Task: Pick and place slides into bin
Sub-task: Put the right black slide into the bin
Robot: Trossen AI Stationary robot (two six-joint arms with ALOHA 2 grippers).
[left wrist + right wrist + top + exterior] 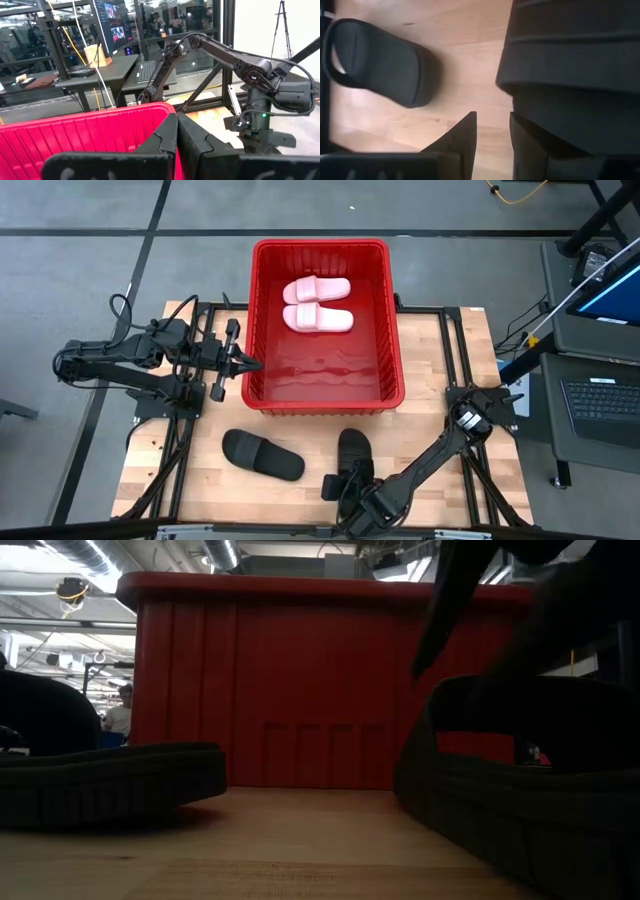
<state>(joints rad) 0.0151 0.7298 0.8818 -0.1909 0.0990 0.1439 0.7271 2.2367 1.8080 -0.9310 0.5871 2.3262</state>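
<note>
Two pale pink slides lie side by side on the floor of the red bin, at its far end. Two black slides lie soles down on the table in front of the bin, one to the left and one to the right. My right gripper hangs over the near end of the right black slide, with its fingers a little apart. One finger is over bare wood and the other is at the slide's edge. My left gripper is shut and empty at the bin's left rim. My right gripper points down at the right black slide's edge. One finger is at that edge and the other is over the table. The one over the table does not touch the slide, which lies flat on the table. I cannot tell whether the one at the edge touches it.
The bin stands at the table's far middle, and its tall wall closes off the far side. The left black slide lies close to my right gripper. Black frame rails run along the table's left and right sides.
</note>
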